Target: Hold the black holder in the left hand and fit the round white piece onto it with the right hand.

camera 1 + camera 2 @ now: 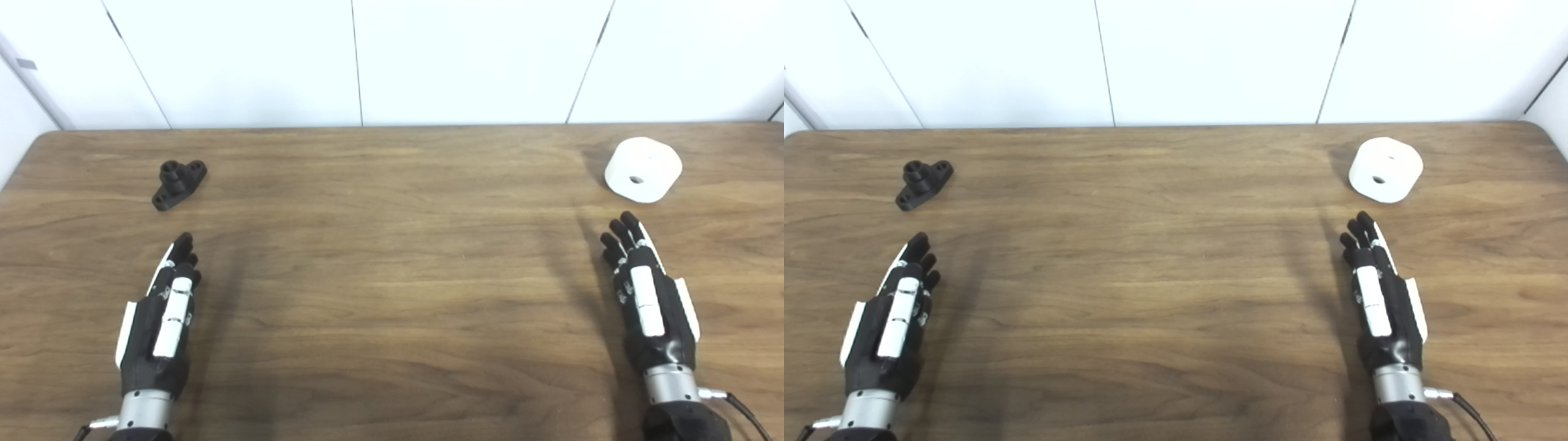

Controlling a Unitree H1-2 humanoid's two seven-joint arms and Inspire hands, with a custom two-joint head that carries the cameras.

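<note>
On the tabletop (pixel 392 275), a black holder (pixel 179 183) lies upper left, beyond the empty, released left robot hand (pixel 160 318); right robot hand (pixel 649 300), likewise empty, waits below the white piece (pixel 643 169). Nothing grasped yet; reaching forward for the holder seems next.

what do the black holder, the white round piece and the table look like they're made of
Black holder: probably moulded or printed plastic, matt black with no glint.
Round white piece: perhaps plastic or foam, plain matt white with a small hole in its face; hard to tell which.
Table: wood or wood-look laminate, brown grain streaks under a soft sheen.
</note>
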